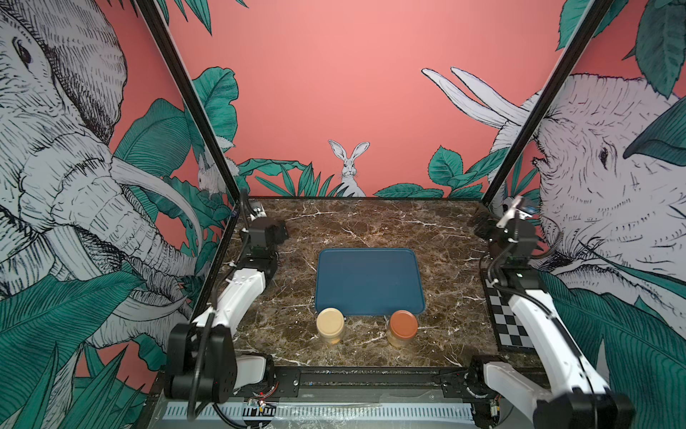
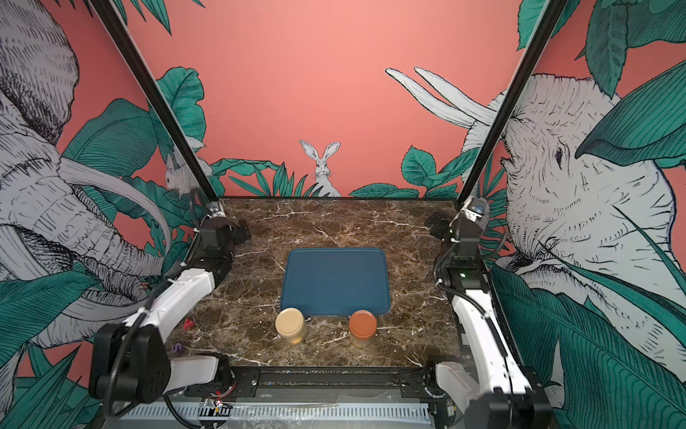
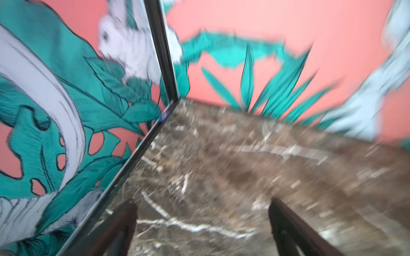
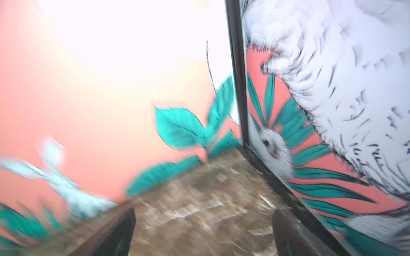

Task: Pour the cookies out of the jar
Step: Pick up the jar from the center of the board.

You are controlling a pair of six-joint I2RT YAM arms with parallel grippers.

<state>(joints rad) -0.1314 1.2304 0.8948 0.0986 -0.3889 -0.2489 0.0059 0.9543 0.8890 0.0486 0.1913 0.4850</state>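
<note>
Cream-lidded jar (image 1: 330, 327) stands upright much nearer us than our left jaws, brown-lidded jar (image 1: 403, 328) much nearer us than our right jaws; both pairs spread, empty.

We see the left arm (image 1: 243, 291) and the right arm (image 1: 534, 319) with smooth white shells and black blocky joints. Black cables (image 1: 493, 265) run along them, bound by white ties. The fingers (image 3: 121, 226) are dark, flat and narrow.
</note>
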